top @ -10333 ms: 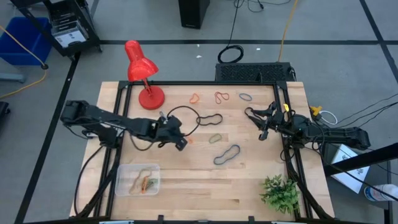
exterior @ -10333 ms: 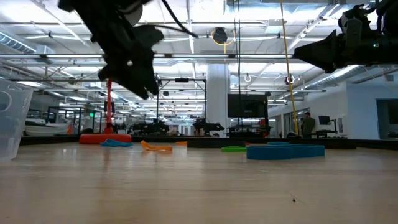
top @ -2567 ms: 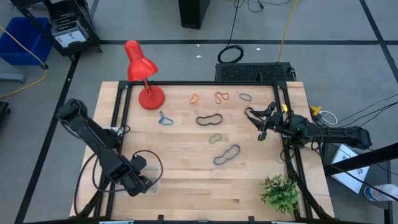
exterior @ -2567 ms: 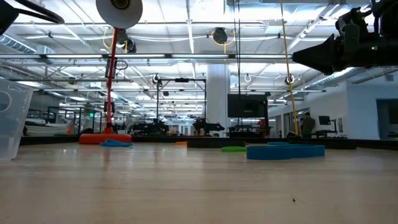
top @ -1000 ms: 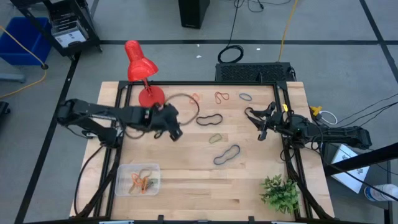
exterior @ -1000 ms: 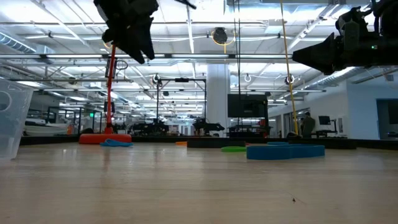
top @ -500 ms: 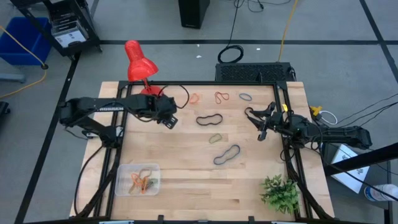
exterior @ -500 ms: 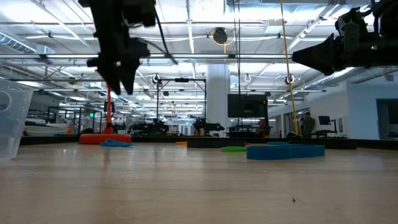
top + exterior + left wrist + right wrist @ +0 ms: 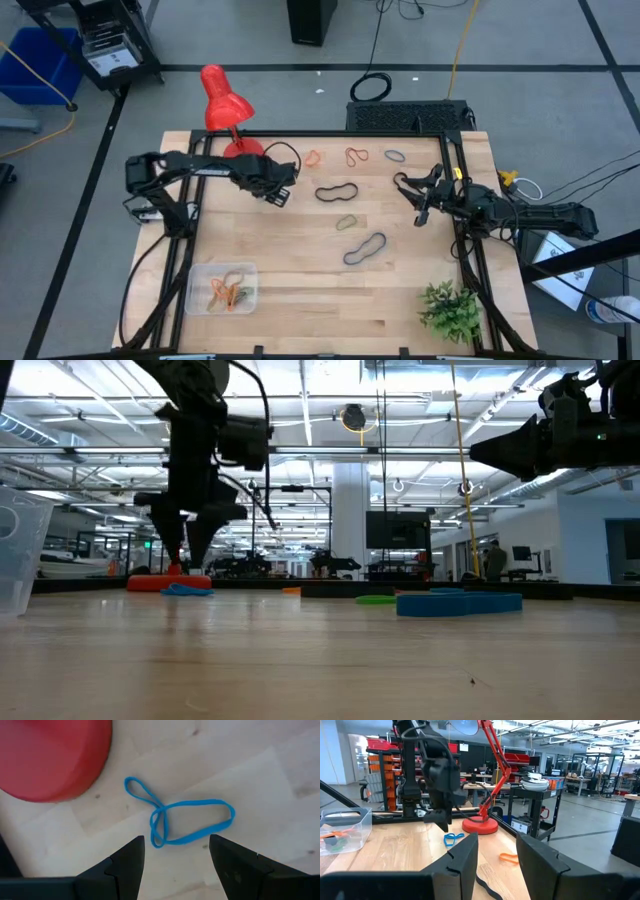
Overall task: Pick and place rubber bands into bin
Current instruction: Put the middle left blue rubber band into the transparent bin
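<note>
The wooden table [image 9: 300, 270] was seen whole from above, its near edge carrying a small green plant [image 9: 450, 310] at the right corner and the clear bin [image 9: 222, 288] near the left corner. The bin was cut off at the left border of the low view, and the few rubber bands lying in it, orange and green among them, could not be counted. A wide stretch of bare wood was left open between the bin and the plant.

The base of the red desk lamp [image 9: 225, 105] was partly covered in the high view by the left arm. The left gripper [image 9: 175, 857] was held low over the blue rubber band [image 9: 177, 822], just beside the lamp base, its jaws spread wide and empty to either side of the twisted loop; it was not touching the wood.

The right gripper [image 9: 420, 205] was parked in the air by the table's right edge, its jaws apart and empty.

Across the middle lay a black band [image 9: 337, 191], a dark blue band [image 9: 365, 248] and a small green band [image 9: 346, 222], well apart from one another. Near the far edge lay an orange band [image 9: 313, 157], a red band [image 9: 357, 155] and a dark band [image 9: 395, 156].
</note>
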Controlling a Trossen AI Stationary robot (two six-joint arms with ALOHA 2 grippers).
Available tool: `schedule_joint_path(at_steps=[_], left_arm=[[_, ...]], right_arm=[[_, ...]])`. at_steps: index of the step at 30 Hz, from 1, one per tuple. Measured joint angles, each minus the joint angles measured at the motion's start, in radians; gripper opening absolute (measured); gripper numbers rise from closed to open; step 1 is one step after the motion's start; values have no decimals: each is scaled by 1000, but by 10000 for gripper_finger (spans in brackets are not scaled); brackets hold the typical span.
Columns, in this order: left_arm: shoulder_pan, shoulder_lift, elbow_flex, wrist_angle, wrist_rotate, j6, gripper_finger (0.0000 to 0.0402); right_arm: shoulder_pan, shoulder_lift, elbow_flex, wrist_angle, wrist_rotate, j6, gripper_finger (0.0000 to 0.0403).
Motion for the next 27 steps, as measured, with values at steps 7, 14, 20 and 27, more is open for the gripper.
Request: schedule_joint_path(at_steps=[7,14,20,27], left_arm=[[39,71,0,57,34,27,229],[65,80,0,56,34,23,229],[77,80,0,52,44,8,229],[76,80,-4,29,54,-3,229]], right_arm=[[0,5,0,-1,0,0,130],[0,6,0,-1,0,-4,130],[0,8,0,-1,0,-4,130],[0,8,0,-1,0,-4,130]])
